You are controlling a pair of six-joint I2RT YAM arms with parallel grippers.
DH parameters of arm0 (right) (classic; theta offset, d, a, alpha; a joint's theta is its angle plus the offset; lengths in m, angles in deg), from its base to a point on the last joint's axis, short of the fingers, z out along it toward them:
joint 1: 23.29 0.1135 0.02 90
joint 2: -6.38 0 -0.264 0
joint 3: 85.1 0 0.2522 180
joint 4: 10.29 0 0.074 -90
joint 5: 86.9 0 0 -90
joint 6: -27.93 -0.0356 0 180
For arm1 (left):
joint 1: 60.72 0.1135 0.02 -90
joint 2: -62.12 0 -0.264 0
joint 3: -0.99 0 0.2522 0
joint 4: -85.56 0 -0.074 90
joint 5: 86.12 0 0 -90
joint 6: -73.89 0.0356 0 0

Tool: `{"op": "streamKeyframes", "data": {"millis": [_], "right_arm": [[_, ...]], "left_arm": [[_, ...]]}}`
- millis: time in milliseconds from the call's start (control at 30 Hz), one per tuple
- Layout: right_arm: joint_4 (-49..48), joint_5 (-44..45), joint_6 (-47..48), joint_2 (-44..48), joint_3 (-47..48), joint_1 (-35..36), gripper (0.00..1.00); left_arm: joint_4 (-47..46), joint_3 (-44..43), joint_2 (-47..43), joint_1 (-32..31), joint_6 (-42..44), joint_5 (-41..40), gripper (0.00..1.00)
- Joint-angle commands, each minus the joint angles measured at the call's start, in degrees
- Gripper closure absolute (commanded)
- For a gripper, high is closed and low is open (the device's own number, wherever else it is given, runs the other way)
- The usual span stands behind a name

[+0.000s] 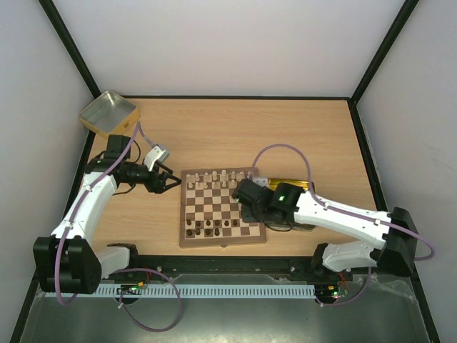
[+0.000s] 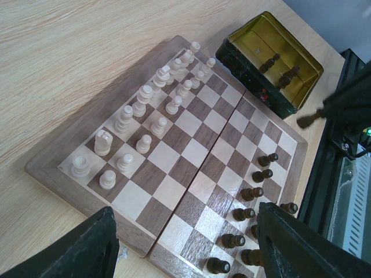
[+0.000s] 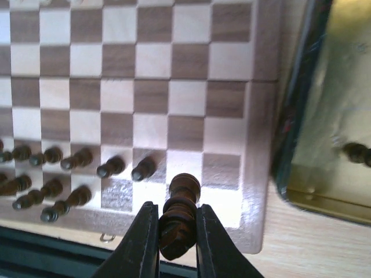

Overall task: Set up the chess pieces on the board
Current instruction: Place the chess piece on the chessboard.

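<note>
Right fingers (image 3: 142,242): I'm seeing them clamping a dark piece (image 3: 179,214) over the board (image 3: 152,61).
Left fingers (image 2: 87,249): hanging spread, empty.

Board (image 2: 174,159), cream pieces (image 2: 143,98) on far rows, dark pieces (image 2: 250,193) seemingly upright nearside.

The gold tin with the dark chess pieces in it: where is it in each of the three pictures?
Top view: the tin sits right of the board, mostly hidden under the right arm.
Left wrist view: the tin is at the upper right, past the board's far corner.
Right wrist view: the tin runs along the right edge.
Shared landmark: the board's wooden border next to it.
</note>
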Motion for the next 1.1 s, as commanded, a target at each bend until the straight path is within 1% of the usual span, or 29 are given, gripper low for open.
{"op": "streamKeyframes", "data": {"millis": [0, 67, 167, 533, 1067], "right_arm": [[-2.1, 1.52, -6.41, -4.11, 1.57, 7.98, 0.93], [-3.44, 1.5, -7.15, -6.12, 2.11, 10.98, 0.93], [-5.53, 1.0, -7.48, -8.23, 2.53, 12.54, 0.93], [-10.77, -1.22, -5.71, -13.55, 3.02, 12.81, 0.93], [-11.8, -2.4, -4.94, -16.47, 2.13, 12.99, 0.91]], "left_arm": [[-0.03, 0.58, -0.43, -0.31, -0.01, 0.28, 0.34], [-0.03, 0.61, -0.46, -0.31, -0.08, 0.28, 0.34], [-0.09, 0.68, -0.51, -0.31, -0.1, 0.2, 0.34], [-0.11, 0.76, -0.77, -0.31, -0.12, 0.24, 0.34], [-0.11, 0.9, -1.2, -0.31, -0.01, 0.31, 0.34]]}}
